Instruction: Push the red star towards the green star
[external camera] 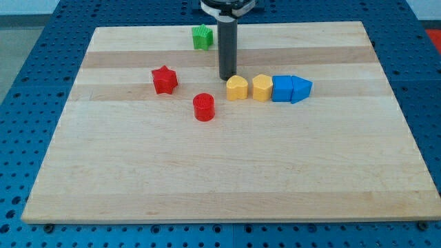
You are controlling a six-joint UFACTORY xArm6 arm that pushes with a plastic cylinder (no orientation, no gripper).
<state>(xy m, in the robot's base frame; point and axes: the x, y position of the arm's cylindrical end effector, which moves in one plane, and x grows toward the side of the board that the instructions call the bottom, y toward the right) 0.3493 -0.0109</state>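
The red star [165,80] lies on the wooden board at the view's left of centre. The green star [201,37] sits near the view's top edge of the board, up and to the right of the red star. My tip [227,78] rests on the board just left of and above the first yellow block, well to the right of the red star and below the green star. It touches neither star.
A red cylinder [204,107] lies below and right of the red star. A row runs rightwards from my tip: two yellow blocks [237,89] [262,88], a blue cube [282,89] and a blue triangular block [301,89]. The board [220,172] lies on a blue pegboard.
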